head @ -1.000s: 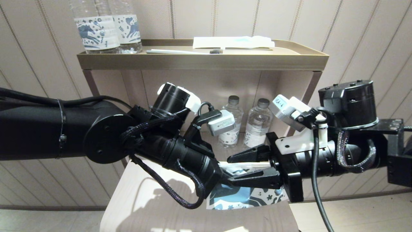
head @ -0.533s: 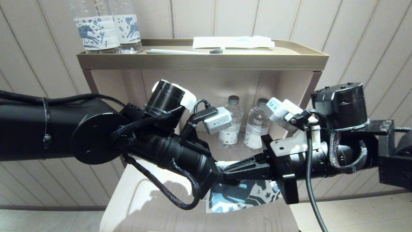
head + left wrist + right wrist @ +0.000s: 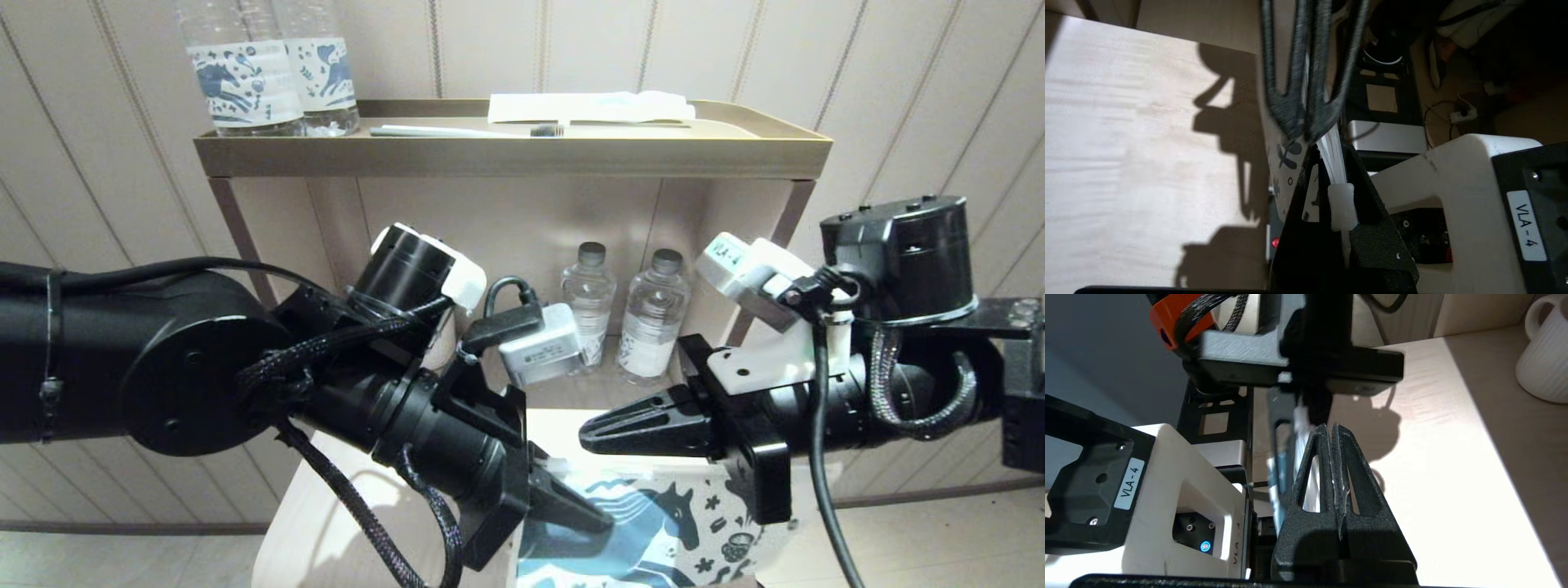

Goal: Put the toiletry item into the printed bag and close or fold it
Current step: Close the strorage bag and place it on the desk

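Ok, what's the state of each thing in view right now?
Left gripper: shut on bag edge.
Right gripper: shut, just above the bag.
Bag: hanging from left gripper, unfolded.
Bag's zip slider: showing at left gripper.
Shelf bottles: upright, capped.
Toothbrush: lying flat in tray.

Head view: illumination is even and moderately bright. The pale table (image 3: 326, 523) carries soft shadows of the arms. Straight wall lines bow outward toward the frame edges, indicating wide-angle distortion. The black arm housings show little surface detail.

Left wrist view: the table (image 3: 1126, 143) is brightly lit and smeared by motion blur; hard, dark shadows cross it. The right gripper's fingers are blurred. The far right background is dim.

Right wrist view: the table (image 3: 1453, 498) is overexposed to near white at the near edge. The white mug (image 3: 1545, 355) is soft in focus.
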Available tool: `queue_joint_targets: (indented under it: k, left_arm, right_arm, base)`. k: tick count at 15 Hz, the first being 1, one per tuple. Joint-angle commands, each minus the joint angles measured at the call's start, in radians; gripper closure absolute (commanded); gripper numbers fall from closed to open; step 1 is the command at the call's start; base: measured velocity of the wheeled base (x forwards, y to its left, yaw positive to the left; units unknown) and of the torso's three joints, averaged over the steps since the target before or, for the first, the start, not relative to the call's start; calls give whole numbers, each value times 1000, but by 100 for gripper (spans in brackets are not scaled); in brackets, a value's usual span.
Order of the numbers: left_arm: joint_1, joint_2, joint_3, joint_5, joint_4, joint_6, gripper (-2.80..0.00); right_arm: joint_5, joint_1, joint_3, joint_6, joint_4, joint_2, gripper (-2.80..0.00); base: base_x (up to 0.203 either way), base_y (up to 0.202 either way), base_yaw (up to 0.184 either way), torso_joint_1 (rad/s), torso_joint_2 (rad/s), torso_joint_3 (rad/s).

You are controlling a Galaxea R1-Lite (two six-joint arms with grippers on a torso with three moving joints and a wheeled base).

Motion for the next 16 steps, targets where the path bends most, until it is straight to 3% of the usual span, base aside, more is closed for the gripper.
queue_joint_targets:
  k: [1, 6, 11, 12, 16]
  left_arm:
    - [-2, -2, 7, -4, 1, 7, 0]
    - [5, 14, 1, -4, -6, 10, 0]
    - [23, 35, -39, -2, 5, 61, 0]
    - [23, 40, -54, -2, 18, 61, 0]
    - [23, 37, -65, -4, 34, 61, 0]
  right_arm:
    - [11, 2, 3, -3, -1, -3, 0]
    - [16, 13, 6, 2, 4, -29, 0]
    - [17, 26, 23, -1, -5, -36, 0]
    - [17, 26, 26, -1, -7, -37, -280]
    - [18, 28, 14, 11, -2, -22, -280]
  base:
    - [0, 0, 0, 0, 0, 0]
    - [0, 0, 0, 0, 0, 0]
    - [0, 0, 0, 0, 0, 0]
    - [0, 0, 0, 0, 0, 0]
    - [0, 0, 0, 0, 0, 0]
